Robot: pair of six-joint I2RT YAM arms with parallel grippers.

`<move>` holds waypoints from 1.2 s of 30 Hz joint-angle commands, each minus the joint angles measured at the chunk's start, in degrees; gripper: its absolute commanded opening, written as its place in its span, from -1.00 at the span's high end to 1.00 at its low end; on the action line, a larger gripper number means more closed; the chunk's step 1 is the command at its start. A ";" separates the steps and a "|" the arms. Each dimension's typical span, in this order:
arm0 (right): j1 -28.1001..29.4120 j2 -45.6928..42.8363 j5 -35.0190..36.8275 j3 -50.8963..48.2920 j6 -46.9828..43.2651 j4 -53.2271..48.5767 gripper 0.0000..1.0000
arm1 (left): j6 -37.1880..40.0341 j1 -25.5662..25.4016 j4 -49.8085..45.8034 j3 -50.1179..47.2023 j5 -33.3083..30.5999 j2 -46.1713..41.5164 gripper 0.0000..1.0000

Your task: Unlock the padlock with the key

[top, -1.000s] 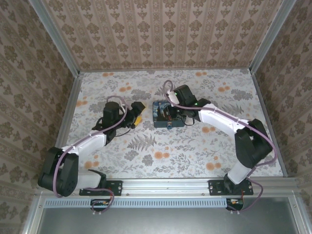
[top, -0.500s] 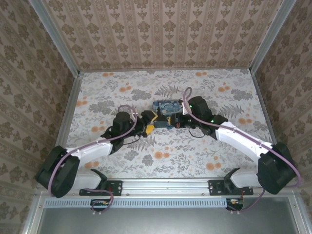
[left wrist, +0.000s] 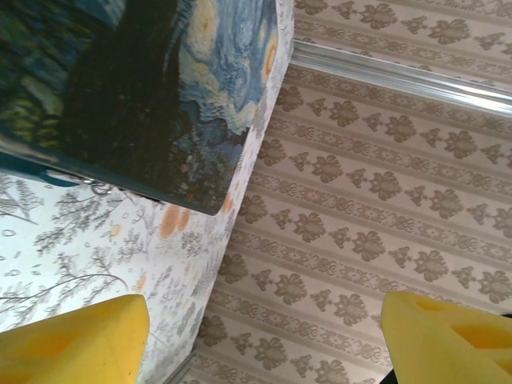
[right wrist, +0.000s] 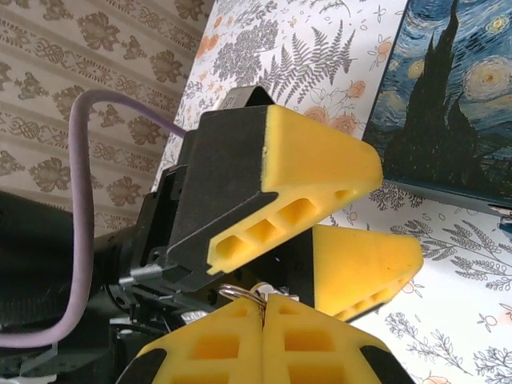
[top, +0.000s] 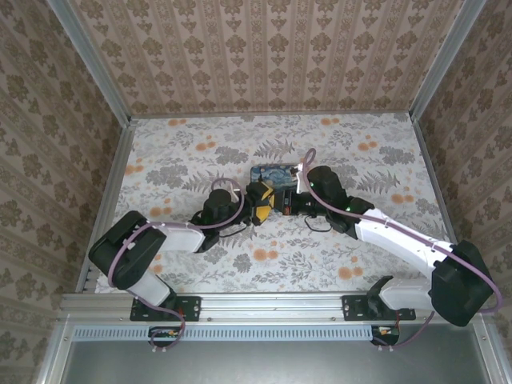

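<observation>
The right fingers [right wrist: 216, 348] are pressed together on a thin pale metal loop [right wrist: 238, 292], whether padlock's or key's cannot be told, close to the spread left fingers [right wrist: 320, 168], near the night-sky box [right wrist: 448, 96] on the tabletop [right wrist: 456, 264].

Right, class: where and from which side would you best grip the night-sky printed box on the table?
Probably from straight above, jaws across its shorter span on the thin side walls. The box lies flat with its print up, so the broad face offers nothing to pinch.
</observation>
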 commanded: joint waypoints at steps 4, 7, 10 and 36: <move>0.53 2.51 1.58 -0.56 1.67 3.49 1.00 | -3.45 -0.68 7.78 1.72 -2.40 0.71 -0.55; 0.53 3.78 2.02 -0.51 2.02 4.62 1.00 | -3.84 -0.65 8.58 1.75 -2.58 0.95 -0.55; 0.53 5.32 2.01 0.02 2.34 5.61 1.00 | -3.93 -0.68 8.95 2.03 -2.24 1.09 -0.54; 0.18 3.37 3.61 -2.71 1.86 5.56 1.00 | -1.93 0.46 10.28 -0.29 -3.81 2.03 0.01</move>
